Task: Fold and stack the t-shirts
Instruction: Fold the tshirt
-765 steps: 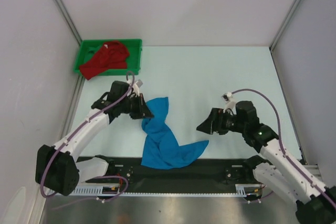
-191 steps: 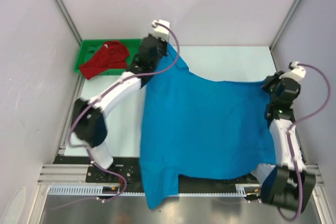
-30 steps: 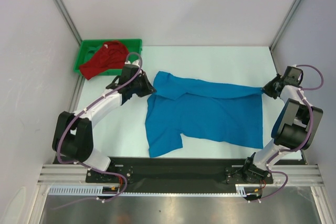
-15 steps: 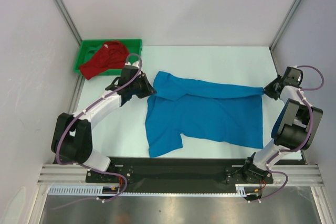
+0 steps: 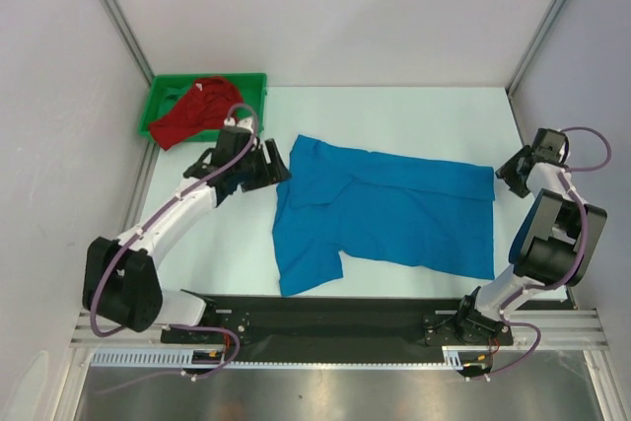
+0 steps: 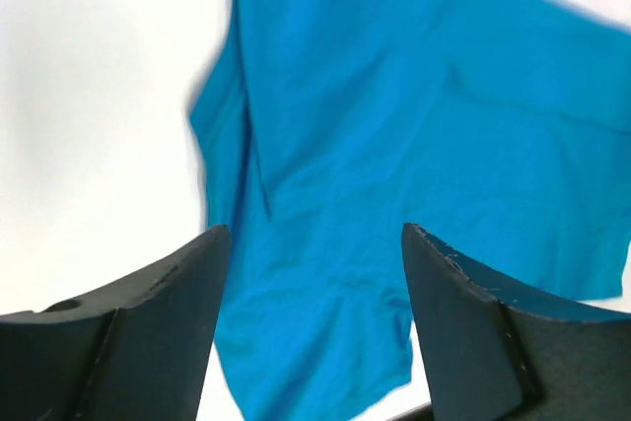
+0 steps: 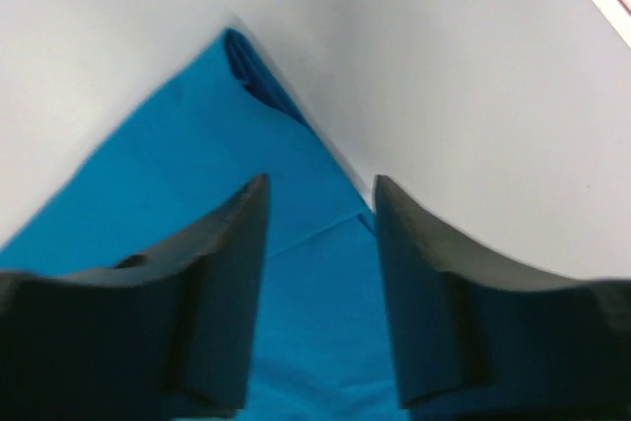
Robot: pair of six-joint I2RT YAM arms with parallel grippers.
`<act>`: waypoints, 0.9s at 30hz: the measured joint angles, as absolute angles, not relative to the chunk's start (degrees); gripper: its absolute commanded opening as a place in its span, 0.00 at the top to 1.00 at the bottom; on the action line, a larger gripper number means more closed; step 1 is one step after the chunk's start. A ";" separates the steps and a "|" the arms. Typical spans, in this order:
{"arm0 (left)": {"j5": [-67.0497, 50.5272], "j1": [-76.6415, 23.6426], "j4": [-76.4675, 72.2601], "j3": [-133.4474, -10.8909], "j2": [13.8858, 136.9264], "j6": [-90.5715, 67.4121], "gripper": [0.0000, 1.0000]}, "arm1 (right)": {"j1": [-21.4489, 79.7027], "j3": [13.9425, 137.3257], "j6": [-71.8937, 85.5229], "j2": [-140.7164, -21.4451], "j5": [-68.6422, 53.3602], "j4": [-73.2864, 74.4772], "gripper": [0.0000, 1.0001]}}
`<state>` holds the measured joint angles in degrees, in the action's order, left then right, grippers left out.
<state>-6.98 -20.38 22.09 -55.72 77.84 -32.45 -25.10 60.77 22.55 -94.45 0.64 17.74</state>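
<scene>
Backed off blue shirt (image 5: pixel 394 214), left tool (image 5: pixel 277 171), right tool (image 5: pixel 507 168), both agape, empty, pale table (image 5: pixel 414 115), white walls (image 5: pixel 325 7)

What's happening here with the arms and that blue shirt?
Two robot arms are folding t-shirts. The blue t-shirt lies spread on the table between them. The left gripper and the right gripper are both open beside its far corners, holding nothing. The red t-shirt sits crumpled in the green tray, not yet folded.

Blue shirt (image 5: pixel 394 214), green tray (image 5: pixel 253 104) on table (image 5: pixel 394 120)
</scene>
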 measured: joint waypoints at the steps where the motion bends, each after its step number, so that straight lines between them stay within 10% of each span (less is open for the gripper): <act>1: -6.57 -20.27 22.94 -58.24 78.19 -31.38 0.26 | -25.10 61.12 22.46 -94.13 0.60 17.82 0.41; 9: -6.33 -18.92 24.38 -90.15 104.44 -22.52 0.64 | -24.58 66.17 22.92 -96.33 -5.04 13.61 0.33; 18: -7.20 -18.24 32.53 -118.78 135.02 -18.35 0.44 | -24.69 66.70 21.65 -100.27 -9.10 9.47 0.32; 27: -7.99 -16.91 34.79 -123.13 140.40 -20.08 0.58 | -25.63 66.96 20.47 -103.35 -9.52 8.25 0.31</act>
<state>-7.99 -16.91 34.79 -123.13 140.40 -20.08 -25.63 66.96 20.47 -103.35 -9.52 8.25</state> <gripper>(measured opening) 0.446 0.686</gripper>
